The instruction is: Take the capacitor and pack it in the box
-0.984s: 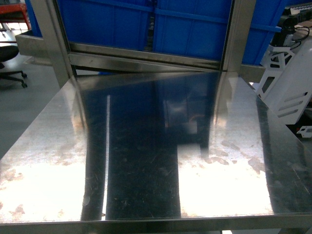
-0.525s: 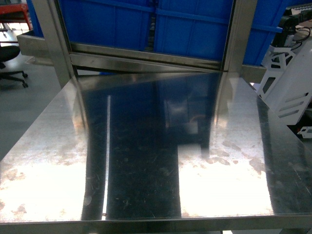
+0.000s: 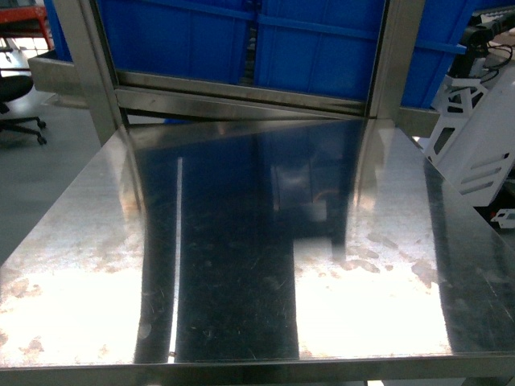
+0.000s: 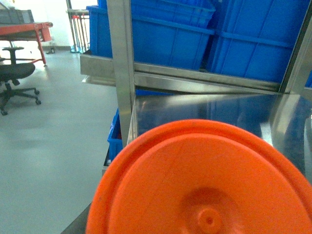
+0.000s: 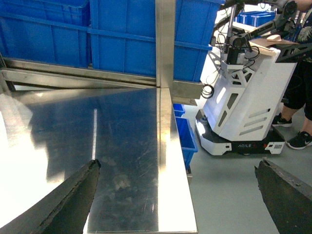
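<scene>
Looking out from the head camera, we see a shiny steel tabletop (image 3: 241, 265) with bright glare patches and the dark reflection of the blue bins (image 3: 265, 40) stacked behind the steel frame (image 3: 394, 56). The box does not show in any of our three views, so we cannot say where it sits, and we cannot tell where the capacitor is either.

Over on the left wrist camera, a big orange round plastic piece (image 4: 204, 185) fills the lower half of the frame, right up close to the lens; our left claw is holding it, though no fingers show there. An office chair (image 4: 14, 78) stands off on the grey floor (image 4: 53, 161).

On the right wrist camera, our right claw (image 5: 178, 204) is spread wide, its two dark fingers (image 5: 63, 200) framing the tabletop edge and the floor, gripping nothing. Beyond it, a white mobile robot (image 5: 243, 107) stands beside the table.
</scene>
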`<state>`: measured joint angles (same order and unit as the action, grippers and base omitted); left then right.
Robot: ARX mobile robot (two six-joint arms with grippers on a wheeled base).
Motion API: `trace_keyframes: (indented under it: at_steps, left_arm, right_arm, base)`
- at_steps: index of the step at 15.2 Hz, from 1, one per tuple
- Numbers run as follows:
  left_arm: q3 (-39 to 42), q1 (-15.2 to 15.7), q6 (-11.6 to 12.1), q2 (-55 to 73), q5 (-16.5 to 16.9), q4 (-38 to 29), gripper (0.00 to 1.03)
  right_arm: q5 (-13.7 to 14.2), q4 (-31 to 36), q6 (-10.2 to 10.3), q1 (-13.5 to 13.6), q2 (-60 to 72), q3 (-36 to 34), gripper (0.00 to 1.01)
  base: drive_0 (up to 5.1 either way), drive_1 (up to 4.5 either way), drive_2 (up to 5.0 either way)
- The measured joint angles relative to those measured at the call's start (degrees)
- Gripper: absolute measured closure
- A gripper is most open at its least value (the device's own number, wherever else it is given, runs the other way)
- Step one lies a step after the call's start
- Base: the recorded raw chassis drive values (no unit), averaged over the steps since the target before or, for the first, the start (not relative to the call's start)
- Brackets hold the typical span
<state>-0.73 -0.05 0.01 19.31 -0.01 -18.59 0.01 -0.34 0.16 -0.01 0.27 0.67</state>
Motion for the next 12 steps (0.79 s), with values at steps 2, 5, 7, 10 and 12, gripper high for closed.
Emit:
trace_keyframes:
  at_steps: [2,5,7,10,12]
  left_arm:
    - [0.00,0.00,0.00,-2.64,0.00,1.92,0.60]
    - [0.00,0.00,0.02,-6.14,0.00,5.55,0.60]
    - [0.00,0.00,0.02,-7.87,0.00,7.23,0.60]
    - [-0.11,0.00,0.02,-11.82,-0.09,12.17,0.60]
    - [-0.04,0.00,0.02,-18.75,0.00,18.93,0.60]
  right_arm:
    - [0.02,0.04,-0.02,0.00,0.00,0.00,0.03]
    - [0.00,0.04,-0.02,0.00,0.00,0.00,0.03]
    - [0.00,0.04,-0.02,0.00,0.00,0.00,0.03]
    - [0.00,0.04,-0.02,0.00,0.00,0.00,0.03]
    - [0.00,0.00,-0.02,0.00,0.00,0.00,0.03]
  base:
    - [0.0,0.00,0.0]
    - [0.0,0.00,0.0]
    - [0.0,0.00,0.0]
    - [0.0,0.00,0.0]
    - [0.0,0.00,0.0]
